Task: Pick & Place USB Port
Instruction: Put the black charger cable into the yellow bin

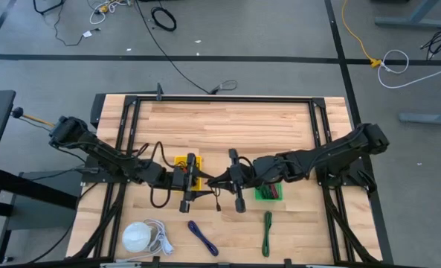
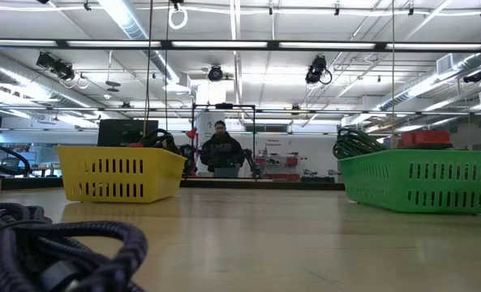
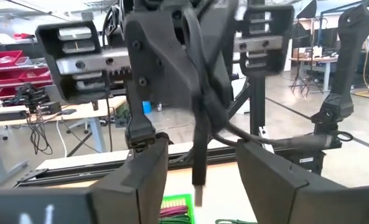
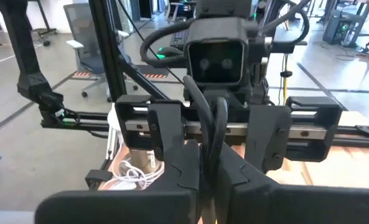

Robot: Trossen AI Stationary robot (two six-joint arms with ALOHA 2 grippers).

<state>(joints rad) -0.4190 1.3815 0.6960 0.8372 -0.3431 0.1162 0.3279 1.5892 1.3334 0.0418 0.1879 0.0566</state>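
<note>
Meeting above the middle of the counter (image 1: 227,123), the two arms seem to be mid-handover of a dark cable (image 3: 200,124). The right end effector (image 4: 210,177) has its fingers pinched together on the cable, which rises between them. The left end effector (image 3: 196,180) has its fingers apart, the cable's plug end hanging down between them, long axis roughly vertical, tip toward the counter. The yellow basket (image 1: 183,161) sits just behind the left arm, the green basket (image 1: 268,193) under the right. Next, probably, the left fingers must close on the plug squarely before the right lets go.
</note>
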